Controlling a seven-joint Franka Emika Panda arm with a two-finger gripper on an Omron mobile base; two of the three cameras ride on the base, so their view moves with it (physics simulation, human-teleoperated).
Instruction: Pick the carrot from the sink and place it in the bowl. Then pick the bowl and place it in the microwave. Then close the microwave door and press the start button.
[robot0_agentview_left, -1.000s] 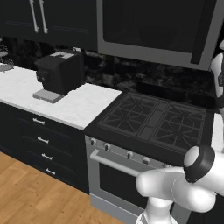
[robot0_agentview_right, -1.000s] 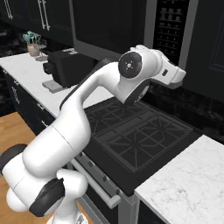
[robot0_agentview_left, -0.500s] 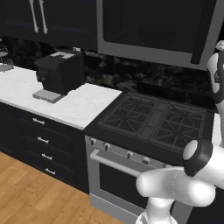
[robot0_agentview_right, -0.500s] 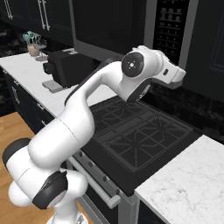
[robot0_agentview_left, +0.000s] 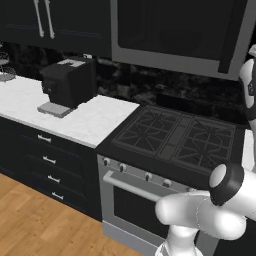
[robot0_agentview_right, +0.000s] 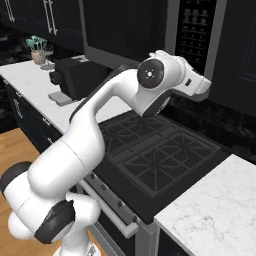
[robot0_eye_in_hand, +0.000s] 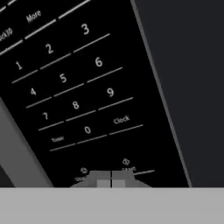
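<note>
At the left of the counter (robot0_agentview_left: 95, 122) a black coffee machine (robot0_agentview_left: 67, 82) stands near the stove (robot0_agentview_left: 177, 137), whose grates carry no pots. Above the stove hangs the microwave (robot0_agentview_left: 177, 32), its door (robot0_agentview_right: 125, 27) lying flush with the frame, so by my judgement the bowl and carrot are inside, though nothing of them can be seen through the black glass. Further right, the white arm (robot0_agentview_right: 100, 115) reaches up to the keypad (robot0_eye_in_hand: 74, 83) on the microwave's right edge. In the hand view the gripper (robot0_eye_in_hand: 110, 178) has its fingertips pressed together, nothing between them, and their joined tip sits at the bottom row of the pad, between the two small labelled keys under the zero; whether it touches the panel I cannot tell. The task's thing now is the start button: a flat, stiff key that needs no hold, only a short, square push with the closed tips, light enough not to slide off onto the neighbouring key.
</note>
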